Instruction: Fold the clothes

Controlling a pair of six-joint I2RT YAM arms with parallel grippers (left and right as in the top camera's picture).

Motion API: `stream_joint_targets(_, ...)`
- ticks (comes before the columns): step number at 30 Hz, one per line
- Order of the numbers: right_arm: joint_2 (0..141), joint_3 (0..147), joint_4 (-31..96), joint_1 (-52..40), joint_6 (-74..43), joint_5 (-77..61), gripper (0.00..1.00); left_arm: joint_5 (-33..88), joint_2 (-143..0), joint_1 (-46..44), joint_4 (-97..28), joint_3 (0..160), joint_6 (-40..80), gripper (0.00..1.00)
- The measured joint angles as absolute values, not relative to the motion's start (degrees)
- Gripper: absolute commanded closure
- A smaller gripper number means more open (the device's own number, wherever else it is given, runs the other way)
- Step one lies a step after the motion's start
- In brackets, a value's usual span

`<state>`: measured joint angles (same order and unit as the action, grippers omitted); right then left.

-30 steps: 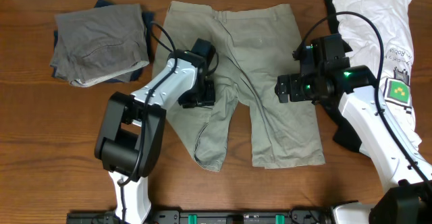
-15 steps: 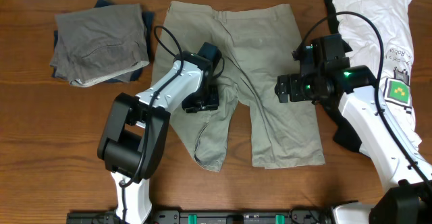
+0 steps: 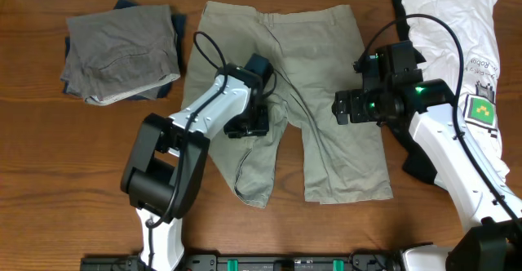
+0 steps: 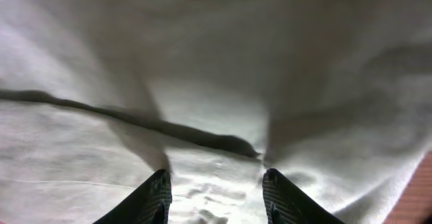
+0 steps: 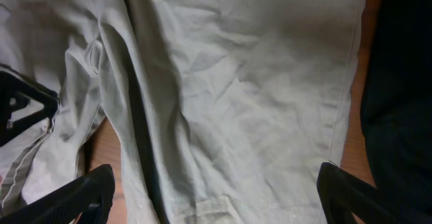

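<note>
Pale khaki shorts (image 3: pixel 318 67) lie spread flat in the middle of the table, waistband at the back, the left leg creased and bunched. My left gripper (image 3: pixel 247 126) is low over the shorts' left leg near the crotch; in the left wrist view its fingers (image 4: pixel 216 193) are open with cloth (image 4: pixel 216 116) under them. My right gripper (image 3: pixel 344 108) hovers over the shorts' right leg; in the right wrist view its fingers (image 5: pixel 212 197) are wide open above the cloth (image 5: pixel 236 82).
A folded grey garment (image 3: pixel 122 51) on a dark blue one lies at the back left. A white printed T-shirt (image 3: pixel 457 51) and a black garment (image 3: pixel 420 161) lie at the right. Bare wooden table (image 3: pixel 65 181) shows at the front.
My left gripper has slid to the right across the shorts' left leg toward the crotch. The right arm has not moved.
</note>
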<state>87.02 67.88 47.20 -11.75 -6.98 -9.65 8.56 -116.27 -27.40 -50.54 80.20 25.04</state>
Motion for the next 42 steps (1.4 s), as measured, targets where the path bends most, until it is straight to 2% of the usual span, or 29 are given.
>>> stream_joint_targets(5,87.0,67.9,47.1,-11.7,-7.0,-10.1,0.06,8.6,-116.9,-28.4,-50.5,80.2,24.0,0.58)
stream_joint_targets(9,87.0,67.9,47.1,-11.7,-7.0,-10.3,0.06,8.6,-117.3,-28.3,-50.5,80.2,24.1,0.77)
stream_joint_targets(12,87.0,67.9,47.1,-11.7,-7.0,-10.5,0.06,8.4,-117.3,-28.3,-50.5,80.2,23.6,0.81)
stream_joint_targets(14,87.0,67.9,47.1,-11.7,-7.0,-10.5,0.06,8.4,-117.3,-28.3,-50.5,80.2,23.6,0.93)
stream_joint_targets(20,87.0,67.9,47.1,-11.7,-7.0,-10.5,0.06,8.4,-117.3,-28.3,-51.0,80.3,23.4,0.94)
stream_joint_targets(27,87.0,67.9,46.9,-11.7,-7.0,-10.5,0.06,6.6,-116.2,-25.7,-59.2,83.6,23.3,0.94)
stream_joint_targets(40,87.0,67.9,45.8,-11.7,-6.5,-10.5,0.05,0.0,-95.1,-17.9,-69.6,85.0,23.8,0.94)
stream_joint_targets(41,87.0,67.9,45.5,-11.7,-6.5,-10.5,0.05,-0.3,-94.5,-17.6,-69.5,85.0,23.8,0.92)
stream_joint_targets(42,87.0,67.9,45.2,-11.7,-6.5,-10.5,0.05,-0.5,-94.0,-17.6,-68.9,85.0,23.9,0.83)
